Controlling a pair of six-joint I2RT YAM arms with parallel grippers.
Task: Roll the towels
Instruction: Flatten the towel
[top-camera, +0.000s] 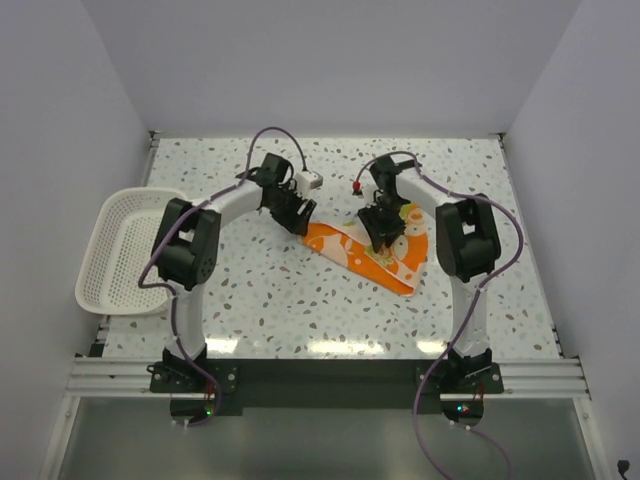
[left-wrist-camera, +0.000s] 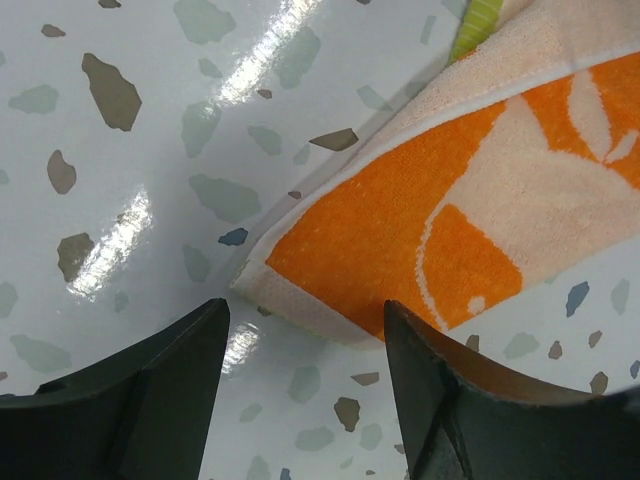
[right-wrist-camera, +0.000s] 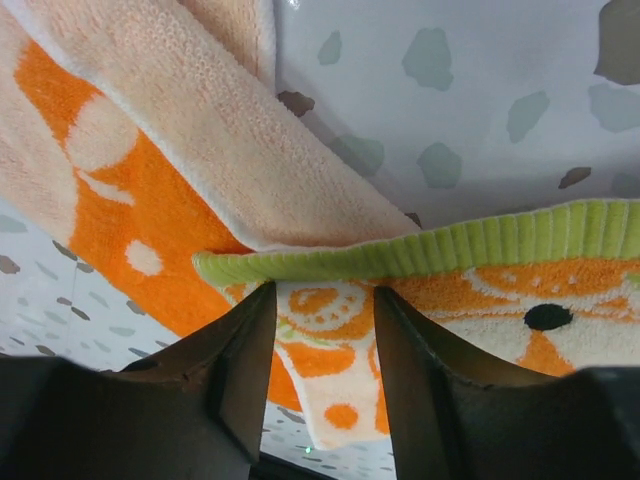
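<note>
The towel (top-camera: 352, 252) is a thin orange and cream strip with white marks, lying on the speckled table in a bent V shape. My left gripper (top-camera: 298, 218) is open and empty, low over the table. Its fingers straddle bare table just short of the towel's left corner (left-wrist-camera: 300, 290). My right gripper (top-camera: 383, 236) is over the middle of the towel. In the right wrist view its fingers (right-wrist-camera: 250, 340) stand close together with a patterned flap (right-wrist-camera: 325, 370) between them. The green hem (right-wrist-camera: 430, 250) lies across their tips and this end looks lifted off the table.
A white mesh basket (top-camera: 112, 262) sits at the table's left edge, beside the left arm. White walls close in the table at the back and on both sides. Purple cables loop above both arms.
</note>
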